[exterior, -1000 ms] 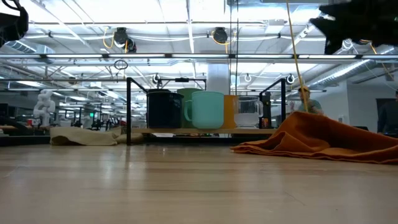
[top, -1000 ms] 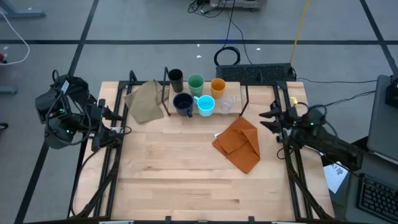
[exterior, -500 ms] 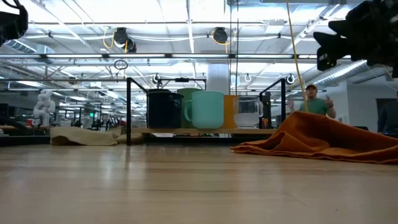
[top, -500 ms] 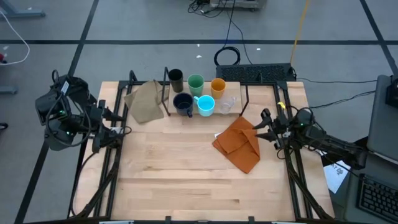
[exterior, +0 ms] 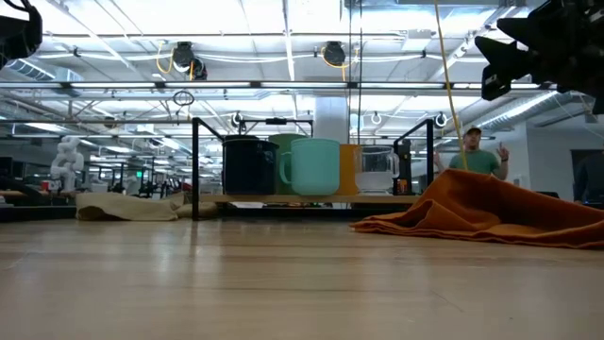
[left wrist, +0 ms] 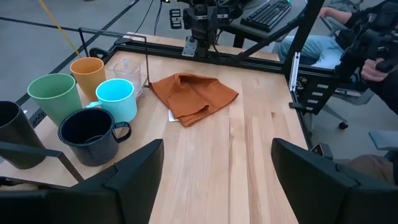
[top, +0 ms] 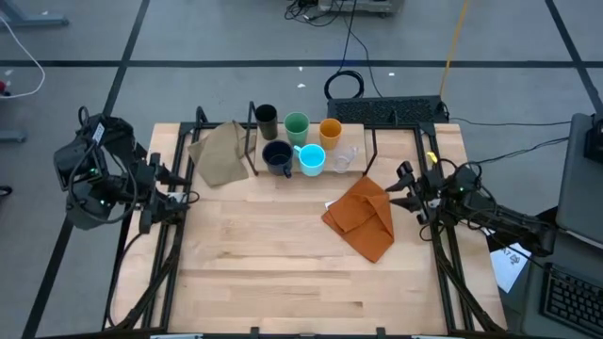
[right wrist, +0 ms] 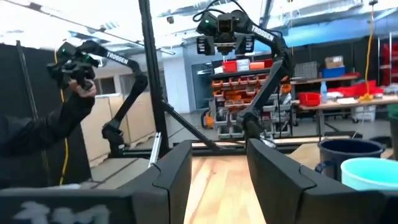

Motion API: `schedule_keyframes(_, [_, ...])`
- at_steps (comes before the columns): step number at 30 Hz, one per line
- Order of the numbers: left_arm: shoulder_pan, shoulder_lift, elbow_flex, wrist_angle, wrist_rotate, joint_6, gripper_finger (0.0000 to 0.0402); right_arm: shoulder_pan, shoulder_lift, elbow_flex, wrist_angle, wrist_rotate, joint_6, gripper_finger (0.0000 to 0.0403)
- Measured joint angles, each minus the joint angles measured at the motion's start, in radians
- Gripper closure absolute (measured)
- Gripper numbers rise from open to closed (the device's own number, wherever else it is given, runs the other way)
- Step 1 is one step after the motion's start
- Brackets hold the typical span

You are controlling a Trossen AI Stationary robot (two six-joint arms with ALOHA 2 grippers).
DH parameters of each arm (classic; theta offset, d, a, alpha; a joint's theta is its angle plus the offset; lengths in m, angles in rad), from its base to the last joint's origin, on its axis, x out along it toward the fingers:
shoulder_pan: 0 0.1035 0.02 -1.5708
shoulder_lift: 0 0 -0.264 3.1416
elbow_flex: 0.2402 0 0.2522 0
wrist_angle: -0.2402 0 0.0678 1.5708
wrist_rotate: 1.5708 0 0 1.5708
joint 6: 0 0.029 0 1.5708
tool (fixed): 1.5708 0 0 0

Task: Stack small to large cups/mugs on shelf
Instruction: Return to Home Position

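High view: L jaws, R jaws apart at table (top: pixel 283 282) side edges.

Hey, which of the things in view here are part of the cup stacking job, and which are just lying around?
Job: shelf, brown cup, green cup, orange cup, navy mug, light blue mug, clear cup; left claw and right claw, open, at opposite sides.
Lying about: tan cloth, orange cloth, keyboard.

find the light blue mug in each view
High: light blue mug, middle of front row.
Low: light blue mug, centre, on shelf.
Left wrist: light blue mug by navy mug.
Right wrist: light blue mug, cut by edge.
Landmark: navy mug beside it.
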Motion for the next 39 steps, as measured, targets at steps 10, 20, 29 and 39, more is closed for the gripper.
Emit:
schedule_keyframes(10, [0.000, 0.007, 0.000, -0.003, -0.004, -0.001, 0.0103, 0.000, -0.012, 0.213, -0.435, 0.198, -0.163, 0.0270])
schedule_keyframes(20, [0.000, 0.035, 0.000, -0.003, -0.008, -0.012, 0.0103, 0.000, -0.010, 0.057, -0.181, 0.260, -0.186, 0.0284])
schedule_keyframes(29, [0.000, 0.045, 0.000, -0.001, -0.008, -0.028, 0.0103, 0.000, -0.011, 0.011, -0.115, 0.259, -0.150, 0.0282])
schedule_keyframes(39, [0.000, 0.048, 0.000, -0.001, -0.008, -0.027, 0.0103, 0.000, -0.010, 0.009, -0.159, 0.259, -0.167, 0.0282])
